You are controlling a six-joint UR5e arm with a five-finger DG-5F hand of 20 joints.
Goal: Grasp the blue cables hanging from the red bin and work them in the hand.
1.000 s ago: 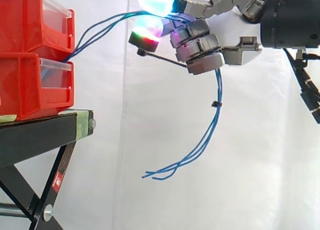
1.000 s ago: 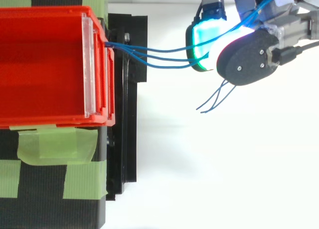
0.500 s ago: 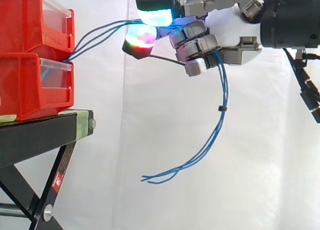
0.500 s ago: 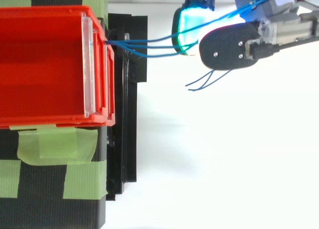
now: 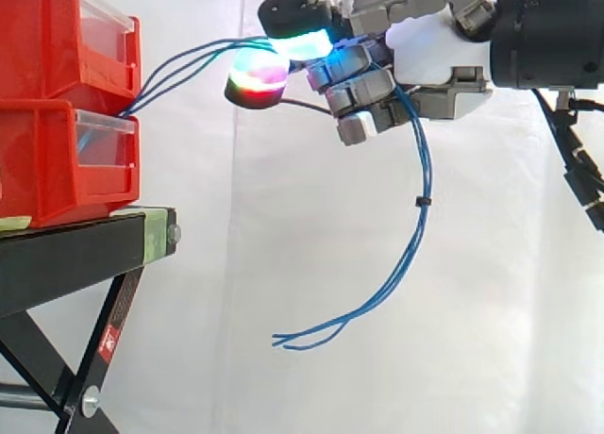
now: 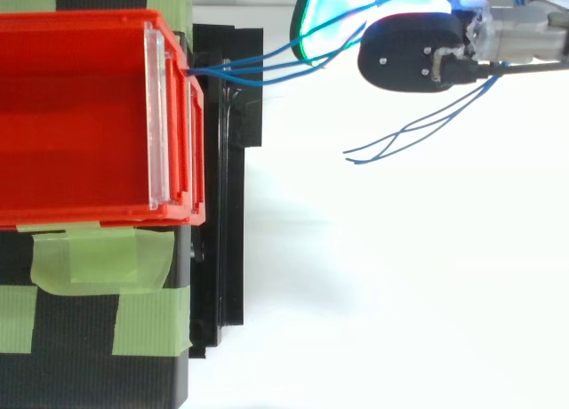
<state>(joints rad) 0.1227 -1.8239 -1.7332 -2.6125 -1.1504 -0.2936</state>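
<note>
The hand [image 5: 436,58] is clamped on the blue cables [image 5: 412,236]. Its fingers curl over the strands, which also pass between the glowing fingertips [image 5: 257,76] at the hand's 9 o'clock. From there the cables run toward 8 o'clock to the red bins [image 5: 52,160] and enter where the upper bin meets the lower. Below the hand they hang free toward 7 o'clock, bound by a small black tie [image 5: 418,201]. The bins sit on a black stand [image 5: 66,255]. A red sticker [image 5: 107,340] on its leg is too small to read.
</note>
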